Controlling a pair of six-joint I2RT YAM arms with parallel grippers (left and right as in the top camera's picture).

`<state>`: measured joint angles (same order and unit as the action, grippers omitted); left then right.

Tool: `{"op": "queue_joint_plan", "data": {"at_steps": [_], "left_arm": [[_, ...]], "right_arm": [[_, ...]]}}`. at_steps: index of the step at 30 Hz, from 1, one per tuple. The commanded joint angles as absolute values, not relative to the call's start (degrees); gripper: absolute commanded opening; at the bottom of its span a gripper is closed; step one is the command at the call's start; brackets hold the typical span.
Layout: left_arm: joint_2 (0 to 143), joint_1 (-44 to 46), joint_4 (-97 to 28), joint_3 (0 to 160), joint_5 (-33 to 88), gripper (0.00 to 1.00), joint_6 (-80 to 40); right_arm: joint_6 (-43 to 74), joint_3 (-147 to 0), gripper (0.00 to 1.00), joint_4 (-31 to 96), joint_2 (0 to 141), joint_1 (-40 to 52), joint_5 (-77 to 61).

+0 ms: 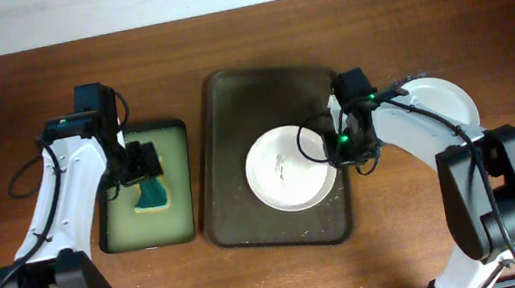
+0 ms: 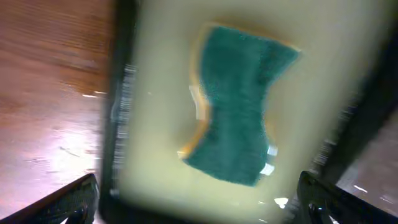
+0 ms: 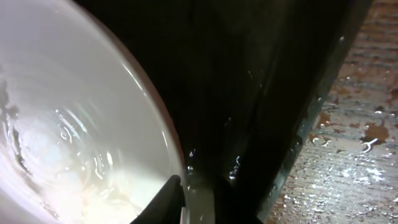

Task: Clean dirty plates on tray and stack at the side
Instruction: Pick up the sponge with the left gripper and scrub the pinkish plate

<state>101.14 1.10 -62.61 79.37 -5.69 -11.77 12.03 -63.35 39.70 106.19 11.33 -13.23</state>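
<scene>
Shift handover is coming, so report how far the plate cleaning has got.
Done: a white plate lies beside the tray; whether more are stacked there is unclear. In hand: the right pincer is at the rim of the tray's last plate; the left pincer, open, hovers over the sponge. Left: cleaning and stacking it.

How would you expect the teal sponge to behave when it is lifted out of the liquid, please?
The sponge lies in yellowish liquid, so it is probably soaked, heavier than it looks, and likely to drip. Its fuzzy teal face and yellow foam edge suggest it will squash under a grip rather than stay stiff. Being wet, it may also be slightly slippery.
</scene>
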Motion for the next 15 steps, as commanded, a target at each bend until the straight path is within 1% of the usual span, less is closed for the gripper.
{"op": "queue_joint_plan", "data": {"at_steps": [1,2,3,5,6,7,8,10,11,12,13,14,15], "left_arm": [[100.53,1.10,-59.88,79.48,6.68,1.00,-12.75],[100.62,1.21,-59.20,79.42,6.66,1.00,-12.75],[100.64,1.39,-58.78,78.96,5.96,1.00,-12.71],[100.64,1.76,-54.46,73.87,2.52,0.85,-12.73],[100.68,1.76,-49.23,69.82,1.85,0.62,-12.73],[100.71,1.69,-42.24,64.90,-0.12,0.49,-12.73],[100.71,1.69,-36.16,60.38,-1.85,0.49,-12.71],[100.71,1.76,-29.10,54.39,-1.72,0.20,-12.71],[100.86,1.76,-28.49,53.58,-1.74,0.18,-12.67],[101.47,1.76,-28.58,53.54,-1.69,0.19,-12.21],[102.89,1.76,-29.15,53.54,-1.19,0.14,-12.08],[104.36,1.76,-29.58,53.56,0.03,0.05,-12.08],[106.43,1.76,-30.33,53.67,1.15,0.00,-12.08]], "right_arm": [[12.38,-62.78,0.07,37.78,107.11,11.27,-12.99],[12.51,-62.76,0.04,35.79,107.15,11.22,-12.91],[12.49,-62.78,0.04,34.63,107.15,11.22,-12.88],[12.49,-62.78,0.04,33.85,107.15,11.22,-12.88],[12.49,-62.78,0.04,34.04,107.20,11.22,-12.86],[12.49,-62.78,0.04,34.04,107.20,11.22,-12.88],[12.51,-62.78,0.04,34.24,107.20,11.22,-12.88],[12.51,-62.78,0.04,34.22,107.20,11.22,-12.88],[12.51,-62.78,0.04,34.24,107.20,11.22,-12.88],[12.51,-62.78,0.04,34.24,107.20,11.22,-12.88],[12.51,-62.78,0.04,34.24,107.20,11.22,-12.91],[12.51,-62.78,0.04,34.28,107.20,11.22,-12.91],[12.51,-62.78,0.04,34.44,107.20,11.22,-12.88]]}}
